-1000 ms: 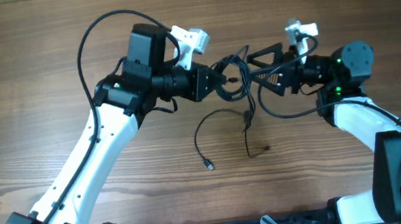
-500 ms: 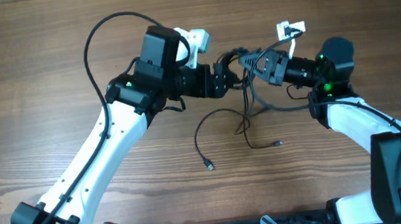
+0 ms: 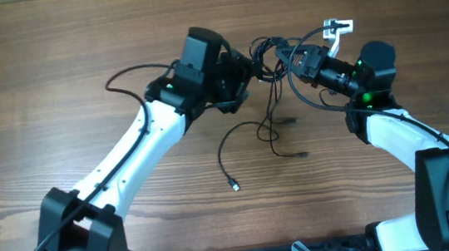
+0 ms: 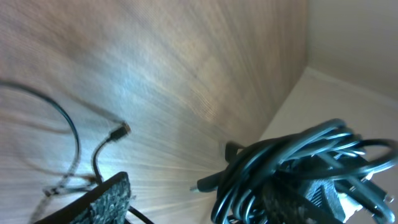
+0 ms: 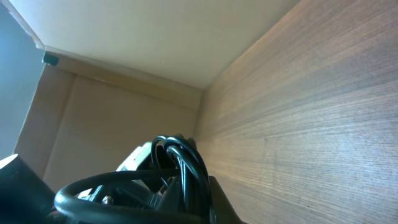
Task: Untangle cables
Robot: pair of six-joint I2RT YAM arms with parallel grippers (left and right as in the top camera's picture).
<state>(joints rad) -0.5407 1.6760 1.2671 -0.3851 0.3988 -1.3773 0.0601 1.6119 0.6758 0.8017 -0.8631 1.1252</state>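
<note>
- The cables [image 3: 269, 52] are bunched in a knot held up off the table [image 3: 51, 68], between the tips of the two arms.
- The left gripper [image 3: 249, 70] is just left of the knot and touches it.
- In the left wrist view its fingers are apart. One padded finger [image 4: 102, 198] stands clear to the left of the knot [image 4: 292, 168], with bare table showing in the gap. The knot sits against the other finger.
- The right gripper [image 3: 289, 58] is just right of the knot, with loops of cord wrapped around its tip.
- In the right wrist view the knot [image 5: 180, 168] fills the lower left and hides the fingers, so I cannot tell whether they are apart or together.
- Several thin strands hang from the knot down to the table below it.
- One long strand [image 3: 234, 137] curves down and left of the knot and lies on the wood, ending in a small plug [image 3: 233, 185].
- A second strand drops almost straight below the knot and ends in a plug [image 3: 303, 155] lying flat, to the right of the first plug.
- A shorter end [image 3: 289, 121] lies between the knot and that second plug.
- The wider loop [image 3: 310, 104] right of the knot is the right arm's own camera cable, passing over the right gripper.
</note>
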